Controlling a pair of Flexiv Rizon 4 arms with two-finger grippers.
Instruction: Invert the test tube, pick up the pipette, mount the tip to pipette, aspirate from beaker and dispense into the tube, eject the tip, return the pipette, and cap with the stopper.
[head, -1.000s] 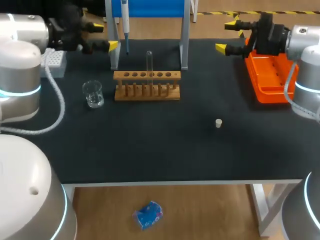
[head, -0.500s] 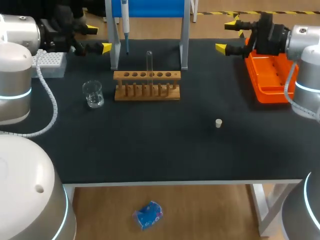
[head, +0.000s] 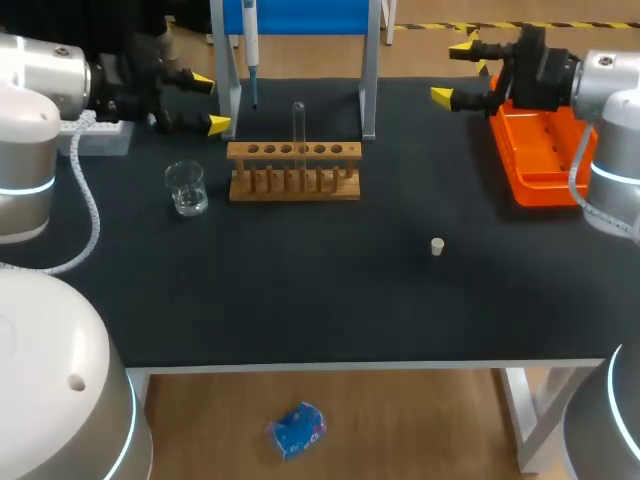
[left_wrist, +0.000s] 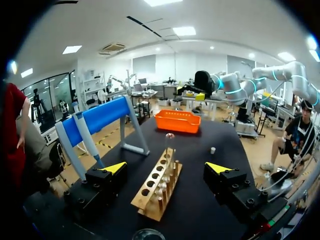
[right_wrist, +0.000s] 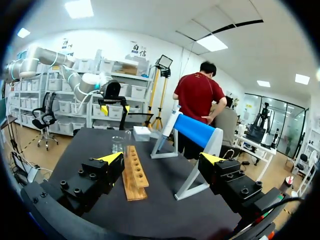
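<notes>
A clear test tube (head: 298, 122) stands upside down in the wooden rack (head: 293, 170). The white pipette (head: 251, 45) hangs on the blue stand (head: 300, 15) behind the rack. A glass beaker (head: 186, 187) sits to the rack's left and a small white stopper (head: 437, 246) lies alone at the right. My left gripper (head: 208, 101) hovers open above the back left, near the stand's leg. In the left wrist view that gripper (left_wrist: 166, 168) is empty, with the rack (left_wrist: 157, 185) and tube (left_wrist: 168, 145) ahead. My right gripper (head: 455, 72) is open over the back right.
An orange tray (head: 535, 150) sits at the back right under my right arm. A white tip box (head: 100, 138) is at the back left, partly hidden by my left arm. In the right wrist view the rack (right_wrist: 134, 172) and beaker (right_wrist: 118, 144) lie just ahead of the gripper (right_wrist: 161, 158).
My left gripper swung back to the left, then came forward and right toward the rack's left end. The right arm and the objects on the table have not moved.
</notes>
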